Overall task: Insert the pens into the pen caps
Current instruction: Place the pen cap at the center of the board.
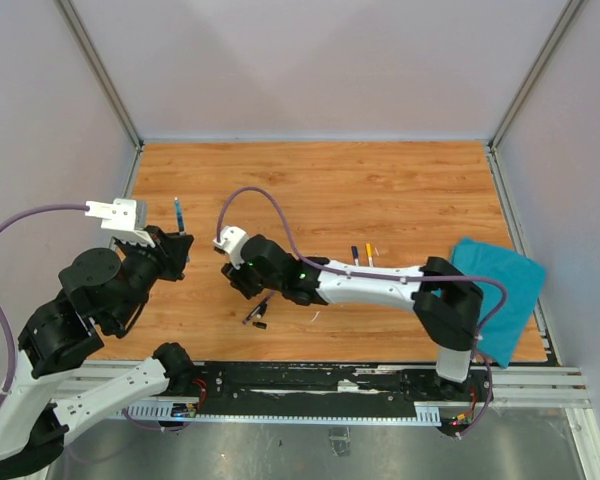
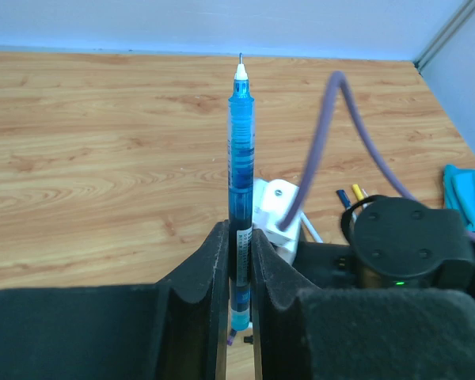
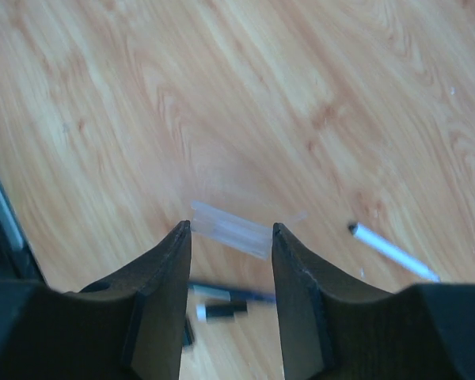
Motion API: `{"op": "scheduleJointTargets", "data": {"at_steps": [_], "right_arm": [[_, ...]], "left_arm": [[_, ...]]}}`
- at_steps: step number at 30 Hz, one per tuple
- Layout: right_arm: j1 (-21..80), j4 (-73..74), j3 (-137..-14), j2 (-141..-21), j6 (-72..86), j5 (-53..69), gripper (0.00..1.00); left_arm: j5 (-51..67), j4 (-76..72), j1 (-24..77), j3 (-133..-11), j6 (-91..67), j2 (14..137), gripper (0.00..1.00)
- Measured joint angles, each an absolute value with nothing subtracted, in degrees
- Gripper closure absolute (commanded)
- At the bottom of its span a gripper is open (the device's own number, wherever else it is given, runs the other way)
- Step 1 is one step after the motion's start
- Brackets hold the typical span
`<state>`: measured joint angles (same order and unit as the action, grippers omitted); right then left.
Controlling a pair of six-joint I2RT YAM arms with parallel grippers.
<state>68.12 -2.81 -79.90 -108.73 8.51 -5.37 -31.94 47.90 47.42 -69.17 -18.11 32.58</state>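
Observation:
My left gripper [image 2: 237,237] is shut on a blue pen [image 2: 239,150], whose bare tip points up and away from the jaws. In the top view this pen [image 1: 179,215] stands upright above the left gripper [image 1: 179,247] at the table's left. The right gripper [image 3: 228,228] holds a clear, translucent pen cap [image 3: 231,229] lengthwise between its fingertips, above the wood. In the top view the right gripper [image 1: 230,268] is a short way right of the blue pen. A black pen [image 3: 229,294] and a black pen cap [image 3: 224,310] lie on the table below the right jaws.
A black pen [image 1: 355,255] and a yellow pen [image 1: 369,253] lie beside the right arm's forearm. A thin white stick [image 3: 392,250] rests on the wood. The teal cloth [image 1: 495,288] lies at the right edge. Grey walls enclose the wooden table [image 1: 380,190].

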Motion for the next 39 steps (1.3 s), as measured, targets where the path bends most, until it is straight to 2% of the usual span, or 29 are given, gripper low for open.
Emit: {"op": "scheduleJointTargets", "data": {"at_steps": [6, 11, 24, 26, 28, 30, 32, 35, 39], "right_arm": [[65.69, -1.34, -62.43, -95.18, 1.28, 0.30, 0.66], [62.89, 3.14, -52.29, -88.97, -2.87, 5.63, 0.67], [62.24, 9.91, -51.18, -93.45, -9.89, 14.20, 0.66], [62.24, 10.70, -52.03, -95.09, -10.66, 14.74, 0.61], [62.22, 11.09, -53.25, -95.79, -11.20, 15.22, 0.52], [62.22, 11.35, -53.69, -96.18, -11.68, 15.46, 0.39], [62.22, 12.05, -53.69, -96.23, -11.90, 15.64, 0.31], [62.06, 12.56, -53.67, -95.48, -11.79, 15.70, 0.27], [61.73, 12.73, -52.97, -90.24, -7.46, 13.45, 0.27]], "left_arm": [[-29.74, 45.25, 47.42, -66.63, -18.31, 33.12, 1.00], [-27.73, 43.29, 47.42, -64.36, -18.37, 34.96, 1.00], [-25.15, 40.36, 47.42, -63.18, -18.57, 37.08, 0.99], [-24.93, 40.34, 47.42, -63.16, -18.70, 37.12, 1.00], [-24.86, 40.32, 47.42, -63.02, -18.74, 37.12, 1.00], [-24.82, 40.32, 47.42, -62.96, -18.74, 37.15, 1.00], [-24.84, 40.32, 47.42, -62.96, -18.74, 37.17, 1.00], [-24.82, 40.18, 47.42, -62.74, -18.76, 37.19, 0.99], [-24.62, 39.33, 47.42, -61.49, -18.96, 37.26, 1.00]]}}
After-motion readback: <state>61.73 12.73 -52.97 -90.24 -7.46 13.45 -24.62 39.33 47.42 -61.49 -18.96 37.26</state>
